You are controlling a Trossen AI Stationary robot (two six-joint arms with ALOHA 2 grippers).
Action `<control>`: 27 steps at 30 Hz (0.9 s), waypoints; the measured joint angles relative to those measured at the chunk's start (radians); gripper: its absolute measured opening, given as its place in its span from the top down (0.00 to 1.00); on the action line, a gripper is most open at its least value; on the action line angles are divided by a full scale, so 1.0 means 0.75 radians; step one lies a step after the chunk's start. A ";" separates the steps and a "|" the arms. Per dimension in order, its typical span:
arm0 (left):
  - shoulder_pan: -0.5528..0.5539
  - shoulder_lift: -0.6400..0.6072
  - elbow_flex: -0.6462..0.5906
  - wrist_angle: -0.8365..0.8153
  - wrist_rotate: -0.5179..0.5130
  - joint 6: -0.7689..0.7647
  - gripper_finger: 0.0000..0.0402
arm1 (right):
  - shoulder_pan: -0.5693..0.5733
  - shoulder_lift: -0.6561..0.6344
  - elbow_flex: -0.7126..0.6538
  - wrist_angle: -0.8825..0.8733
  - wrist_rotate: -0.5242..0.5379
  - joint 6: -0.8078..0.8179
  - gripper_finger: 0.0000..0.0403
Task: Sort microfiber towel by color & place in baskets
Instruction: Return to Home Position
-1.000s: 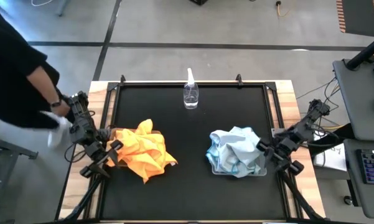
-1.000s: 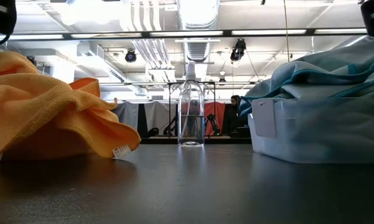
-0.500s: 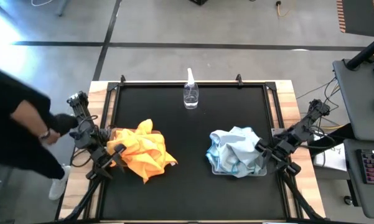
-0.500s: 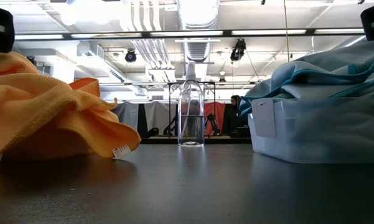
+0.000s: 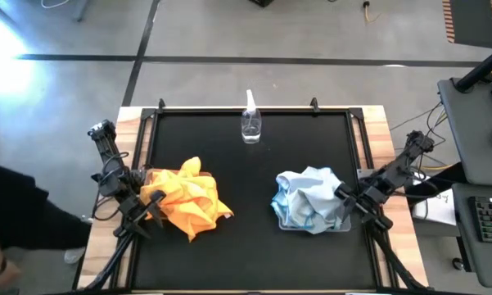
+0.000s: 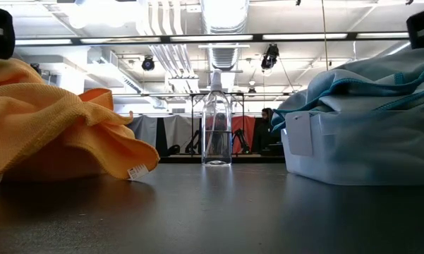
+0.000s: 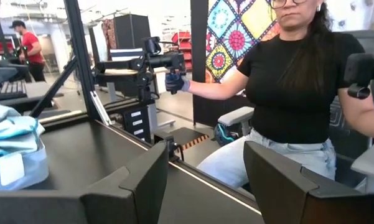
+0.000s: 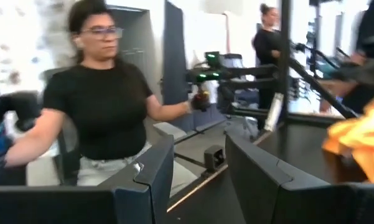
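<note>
Several bright orange towels (image 5: pixel 184 197) lie in a crumpled heap on the black table's left half, also seen in the low view (image 6: pixel 42 127). A tan tray shows under them. Pale blue-grey towels (image 5: pixel 311 198) are piled in the translucent plastic tray (image 6: pixel 353 155) on the right half. My left gripper (image 5: pixel 153 197) sits open at the orange heap's left edge, its fingers (image 7: pixel 137 186) touching nothing. My right gripper (image 5: pixel 348 201) sits open at the blue pile's right edge; its fingers (image 8: pixel 143 180) are also free.
A clear spray bottle (image 5: pixel 250 123) stands upright near the middle of the far edge (image 6: pixel 216 120). A raised black frame (image 5: pixel 155 111) borders the table. A person in a black shirt (image 7: pixel 299 81) sits at the table's near side, holding a handle. A dark-clothed person (image 5: pixel 8 238) is at the near-left corner.
The person at the table's left side has taken a hand off the left arm and moved back toward the near-left corner. Towels, trays and bottle have stayed where they were.
</note>
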 joint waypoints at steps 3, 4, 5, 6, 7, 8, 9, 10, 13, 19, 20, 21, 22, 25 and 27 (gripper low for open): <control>0.000 -0.001 0.000 -0.001 0.000 -0.037 0.52 | 0.000 0.000 0.000 -0.024 0.124 0.078 0.65; 0.000 0.000 0.000 -0.001 0.000 -0.038 0.52 | 0.000 0.000 -0.001 -0.046 0.174 0.107 0.65; 0.000 0.001 0.000 -0.002 0.000 -0.032 0.52 | 0.000 0.000 -0.001 -0.074 0.219 0.130 0.65; 0.000 0.004 0.000 -0.002 0.000 -0.024 0.52 | 0.000 0.000 -0.001 -0.103 0.260 0.149 0.65; 0.000 0.007 0.000 -0.003 0.000 -0.017 0.52 | 0.000 0.000 -0.001 -0.125 0.296 0.174 0.65; 0.000 0.011 0.000 -0.003 0.000 -0.009 0.52 | 0.000 0.000 -0.001 -0.128 0.322 0.196 0.65; 0.000 0.015 0.000 -0.003 0.000 -0.002 0.52 | 0.000 0.003 -0.001 -0.126 0.331 0.205 0.65; 0.000 0.019 0.000 -0.003 0.000 0.003 0.52 | 0.000 0.007 -0.001 -0.124 0.335 0.207 0.65; 0.000 0.029 0.001 -0.005 0.000 0.000 0.52 | 0.000 0.008 -0.001 -0.124 0.335 0.198 0.65; 0.000 0.047 0.007 -0.015 0.000 -0.008 0.52 | 0.000 0.008 -0.001 -0.125 0.335 0.196 0.65; 0.000 0.046 0.008 -0.015 0.000 -0.008 0.52 | 0.000 0.008 -0.001 -0.125 0.335 0.196 0.65; 0.000 0.046 0.008 -0.015 0.000 -0.008 0.52 | 0.000 0.008 -0.001 -0.125 0.335 0.195 0.65; 0.000 0.046 0.008 -0.015 0.000 -0.008 0.52 | 0.000 0.008 -0.002 -0.125 0.336 0.195 0.65; 0.000 0.046 0.008 -0.014 0.000 -0.009 0.52 | 0.000 0.009 -0.002 -0.125 0.336 0.194 0.65; 0.000 0.046 0.008 -0.008 0.000 -0.025 0.52 | 0.000 0.009 -0.002 -0.125 0.337 0.194 0.65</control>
